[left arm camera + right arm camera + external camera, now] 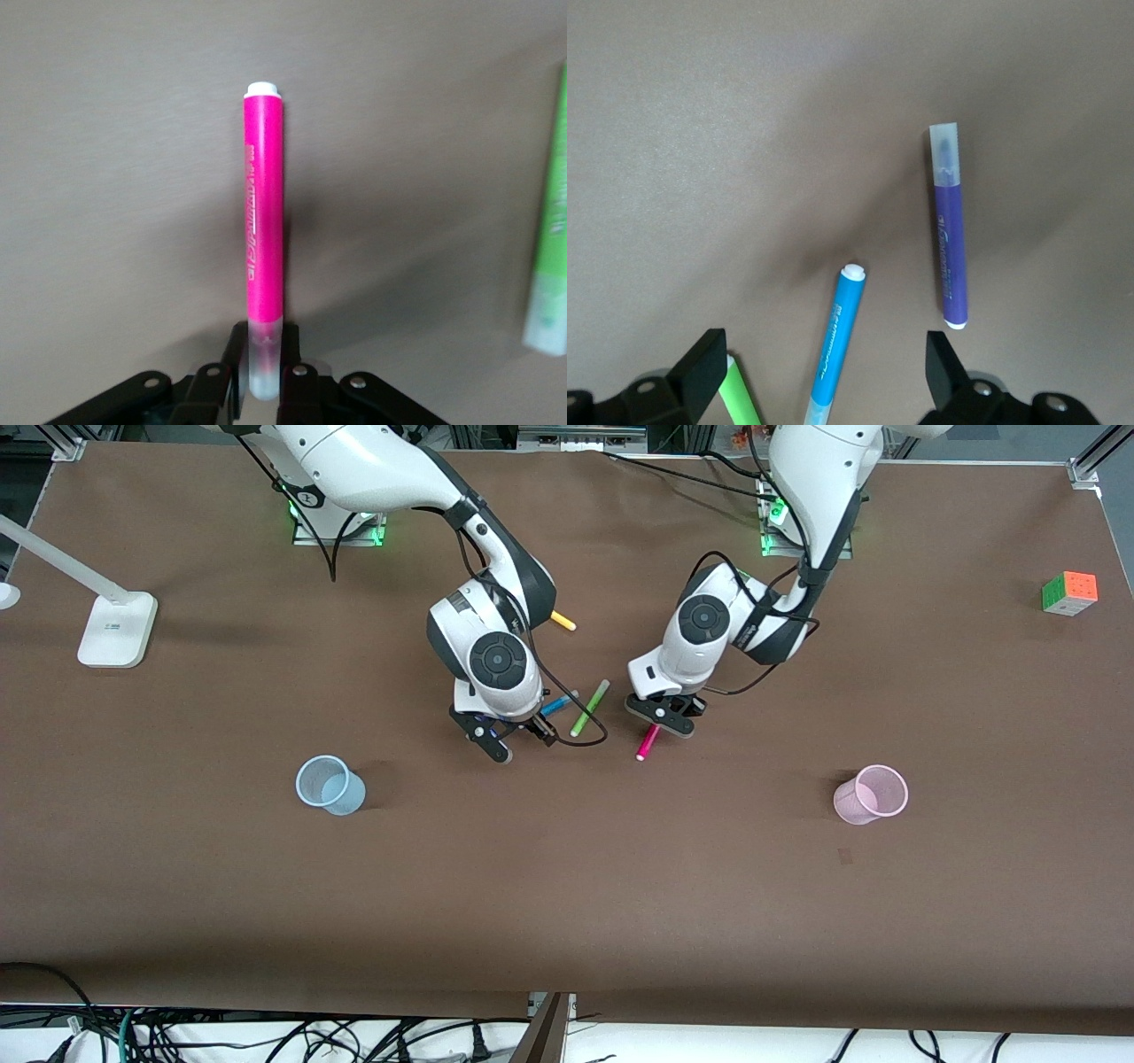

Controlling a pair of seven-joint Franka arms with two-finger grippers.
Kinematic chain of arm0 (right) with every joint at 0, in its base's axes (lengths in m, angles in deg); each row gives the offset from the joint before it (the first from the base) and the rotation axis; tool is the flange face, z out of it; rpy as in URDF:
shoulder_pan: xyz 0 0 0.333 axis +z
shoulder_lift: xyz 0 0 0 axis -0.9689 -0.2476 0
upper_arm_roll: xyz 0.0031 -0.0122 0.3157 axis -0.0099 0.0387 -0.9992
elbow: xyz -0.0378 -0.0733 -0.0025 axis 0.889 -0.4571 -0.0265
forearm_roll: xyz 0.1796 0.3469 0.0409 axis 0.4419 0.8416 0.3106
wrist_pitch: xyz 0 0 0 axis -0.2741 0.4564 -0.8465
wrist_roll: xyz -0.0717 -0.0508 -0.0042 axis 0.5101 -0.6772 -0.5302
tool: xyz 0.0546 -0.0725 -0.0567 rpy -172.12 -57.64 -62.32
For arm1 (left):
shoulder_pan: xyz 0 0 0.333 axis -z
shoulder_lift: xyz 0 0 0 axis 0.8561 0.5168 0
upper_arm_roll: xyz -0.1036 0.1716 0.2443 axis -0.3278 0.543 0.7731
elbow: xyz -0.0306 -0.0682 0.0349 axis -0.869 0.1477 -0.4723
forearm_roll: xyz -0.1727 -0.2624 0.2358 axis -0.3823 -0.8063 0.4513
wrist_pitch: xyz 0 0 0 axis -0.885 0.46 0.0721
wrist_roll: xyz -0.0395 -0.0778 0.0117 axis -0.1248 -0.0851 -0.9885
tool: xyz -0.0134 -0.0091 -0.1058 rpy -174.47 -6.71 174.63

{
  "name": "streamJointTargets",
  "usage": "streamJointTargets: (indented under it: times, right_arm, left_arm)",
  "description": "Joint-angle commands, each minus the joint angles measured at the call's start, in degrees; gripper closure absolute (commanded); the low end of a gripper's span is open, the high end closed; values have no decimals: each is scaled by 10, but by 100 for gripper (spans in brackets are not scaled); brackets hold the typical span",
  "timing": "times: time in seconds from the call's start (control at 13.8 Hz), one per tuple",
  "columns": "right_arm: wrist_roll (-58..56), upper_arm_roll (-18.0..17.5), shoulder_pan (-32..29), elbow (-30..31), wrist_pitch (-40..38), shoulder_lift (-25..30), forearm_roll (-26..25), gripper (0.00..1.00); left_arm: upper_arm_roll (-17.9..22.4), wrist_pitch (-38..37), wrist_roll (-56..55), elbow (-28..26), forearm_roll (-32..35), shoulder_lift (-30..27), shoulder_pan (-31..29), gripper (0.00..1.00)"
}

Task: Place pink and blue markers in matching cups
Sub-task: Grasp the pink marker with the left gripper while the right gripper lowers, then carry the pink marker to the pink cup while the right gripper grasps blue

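The left gripper (259, 390) had its jaws clamped on the pink marker (263, 212); the right gripper (824, 376), jaws apart, should centre over the blue marker (835, 341) on the counter before closing

Bare table (567, 868) lies open between the blue cup (330, 785) and pink cup (871, 794). At the blue marker's (835, 341) two o'clock, the purple marker (951, 239) probably crowds it.

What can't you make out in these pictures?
Purple marker: front view, hidden by the right arm.
Blue marker: front view, partly covered by the open right tool; the right wrist view's edge cuts its cap.
Yellow marker: front view, mostly hidden by the right arm.
Pink marker: cap end partly covered by the shut left tool.
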Motion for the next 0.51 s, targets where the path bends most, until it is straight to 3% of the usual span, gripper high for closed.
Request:
streamJointTargets:
  times: [0.0, 0.14, 0.43]
  right_arm:
    - [10, 4, 8, -6, 1, -9, 7, 1]
    - [21, 4, 20, -6, 18, -16, 8, 1]
    - [37, 4, 40, -5, 35, -31, 8, 1]
  left_arm:
    - [-3, -91, 70, 4, 23, -58, -61, 100]
    - [-2, -162, 137, 25, 24, -76, -92, 100]
    - [-2, -350, 255, 138, 55, -88, -172, 100]
